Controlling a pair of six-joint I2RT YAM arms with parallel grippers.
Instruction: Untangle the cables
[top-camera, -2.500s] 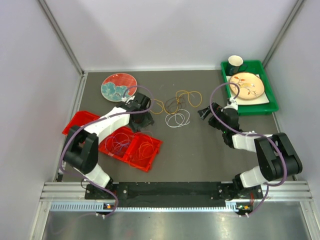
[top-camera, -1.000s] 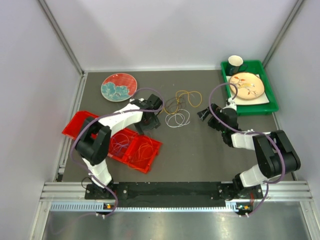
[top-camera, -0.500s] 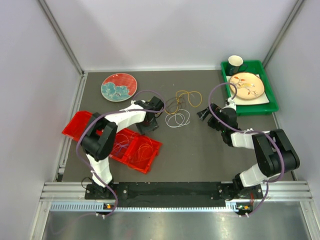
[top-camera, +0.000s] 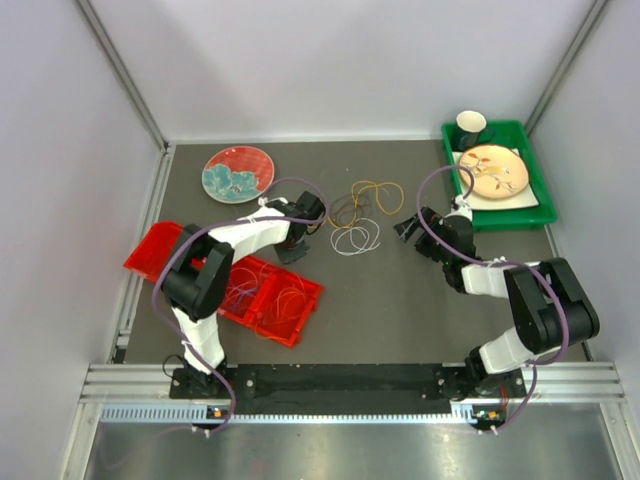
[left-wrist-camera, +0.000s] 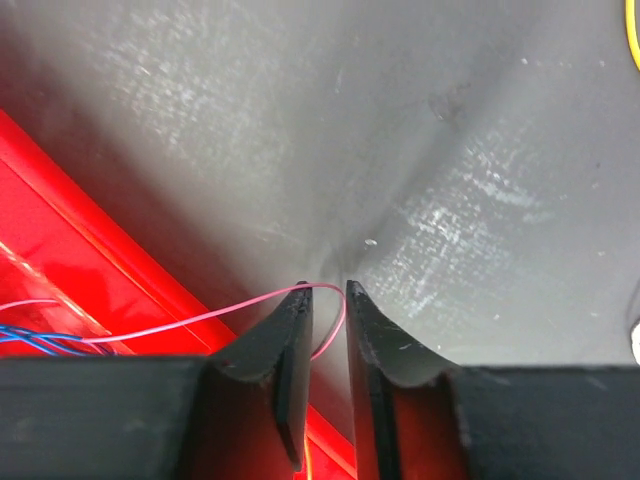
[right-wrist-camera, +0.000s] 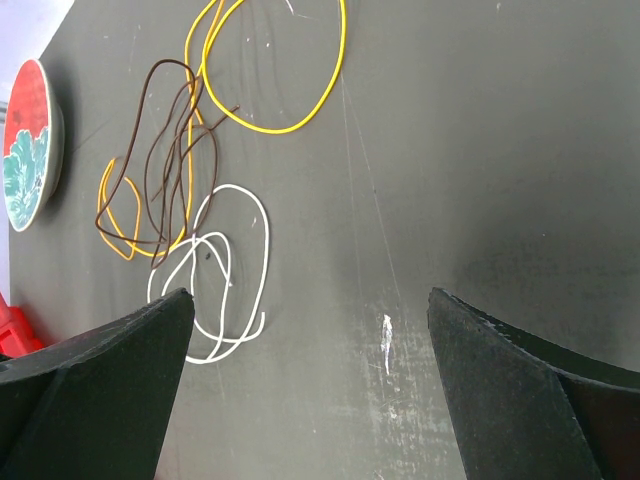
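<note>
Where the left pincer (left-wrist-camera: 328, 290) hangs low over the desk (left-wrist-camera: 300, 120), its fingers stand narrowly apart. A pink cable (left-wrist-camera: 200, 318) loops through the gap; it appears unclamped, though contact at the pads cannot be confirmed. This cable trails back over the rim of the red tray (left-wrist-camera: 80, 260), where blue cables (left-wrist-camera: 40, 340) lie. The right pincer (right-wrist-camera: 310, 295) is spread to full width, holds nothing, and hovers above bare desk. Ahead of it lie a white cable (right-wrist-camera: 266, 235), a brown cable (right-wrist-camera: 170, 63) and a yellow cable (right-wrist-camera: 270, 131). White and brown overlap; yellow crosses the brown at its upper end. A red patterned plate (right-wrist-camera: 25, 150) sits beyond them.
</note>
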